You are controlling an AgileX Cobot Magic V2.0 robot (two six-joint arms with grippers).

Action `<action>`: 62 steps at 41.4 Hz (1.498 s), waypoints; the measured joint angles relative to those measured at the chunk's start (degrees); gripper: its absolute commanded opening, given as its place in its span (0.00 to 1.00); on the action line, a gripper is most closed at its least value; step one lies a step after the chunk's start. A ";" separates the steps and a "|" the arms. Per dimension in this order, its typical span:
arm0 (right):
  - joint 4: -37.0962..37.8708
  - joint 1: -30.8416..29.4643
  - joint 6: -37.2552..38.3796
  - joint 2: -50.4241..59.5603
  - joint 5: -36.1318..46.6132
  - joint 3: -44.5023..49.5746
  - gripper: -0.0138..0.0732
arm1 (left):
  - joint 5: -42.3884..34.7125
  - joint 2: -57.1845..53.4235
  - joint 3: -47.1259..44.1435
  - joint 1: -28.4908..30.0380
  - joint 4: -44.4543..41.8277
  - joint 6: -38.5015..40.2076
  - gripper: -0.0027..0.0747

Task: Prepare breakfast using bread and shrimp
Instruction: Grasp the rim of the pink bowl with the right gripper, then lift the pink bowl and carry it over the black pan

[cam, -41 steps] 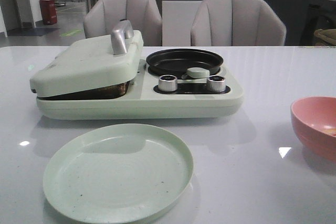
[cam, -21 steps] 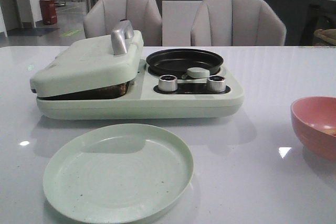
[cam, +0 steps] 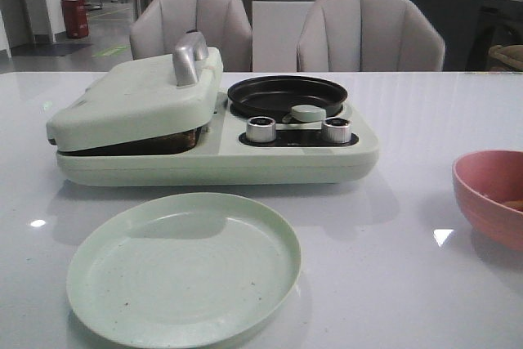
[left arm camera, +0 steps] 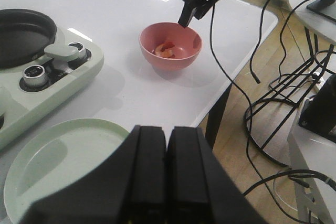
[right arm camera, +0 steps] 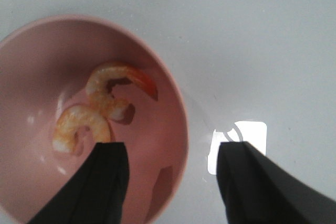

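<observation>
Two curled orange-red shrimp (right arm camera: 123,85) lie in a pink bowl (right arm camera: 31,56); the shrimp (left arm camera: 167,50) also show in the left wrist view. My right gripper (right arm camera: 170,177) hangs open just above the bowl, one finger over its inside and one outside the rim. From the left wrist view, that right gripper (left arm camera: 185,22) hovers over the bowl's far edge. My left gripper (left arm camera: 167,171) is shut with nothing in it, beside the pale green plate (left arm camera: 58,156). The bread is hidden; only a dark strip (cam: 139,143) shows under the closed lid.
A pale green breakfast maker (cam: 212,161) stands mid-table with its lid (cam: 139,100) down, a black round pan (cam: 286,94) and two silver knobs (cam: 261,129). The plate (cam: 184,267) lies in front of it, the bowl (cam: 490,194) at the right edge. Two chairs stand behind the table.
</observation>
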State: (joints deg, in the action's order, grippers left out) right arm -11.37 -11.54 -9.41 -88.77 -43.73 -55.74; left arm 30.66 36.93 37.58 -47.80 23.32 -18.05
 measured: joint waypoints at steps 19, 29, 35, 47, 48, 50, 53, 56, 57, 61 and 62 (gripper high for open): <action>-0.70 -0.10 -0.04 -7.98 6.01 -0.09 0.36 | 0.00 0.00 0.00 0.00 0.00 0.00 0.16; -1.22 -0.10 -0.17 -7.98 6.33 -0.32 0.22 | 0.00 0.00 0.00 0.00 0.00 0.00 0.16; -1.03 0.51 -0.17 -7.12 6.33 -0.32 0.22 | 0.00 0.00 0.00 0.00 0.00 0.00 0.16; 4.96 11.92 -0.40 -0.69 3.89 -10.97 0.18 | 0.00 0.00 0.00 0.00 0.00 0.00 0.16; 5.64 13.04 -0.40 -0.60 3.58 -12.38 0.18 | 0.00 0.00 0.00 0.00 0.00 0.00 0.16; 7.07 15.54 -0.40 -0.60 3.29 -15.66 0.18 | 0.00 0.00 0.00 0.00 0.00 0.00 0.16; 9.93 19.57 0.80 -1.50 2.53 -21.50 0.18 | 0.00 0.00 0.00 0.00 0.00 0.00 0.16; 13.66 22.56 3.41 -3.21 2.30 -26.63 0.18 | 0.00 0.00 0.00 0.00 0.10 0.00 0.16; 15.62 23.39 4.48 -3.88 2.17 -28.68 0.18 | 0.00 0.00 0.00 0.00 0.10 0.00 0.16; 24.31 27.08 10.17 -7.65 1.70 -35.08 0.18 | 0.00 0.00 0.00 0.00 0.21 0.00 0.16; 26.45 28.10 11.52 -8.58 1.58 -36.95 0.18 | 0.00 0.00 0.00 0.00 0.21 0.00 0.16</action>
State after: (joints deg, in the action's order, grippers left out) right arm 15.08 16.56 2.11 -97.35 -42.16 -92.69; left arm 30.66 36.93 37.58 -47.80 23.53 -18.05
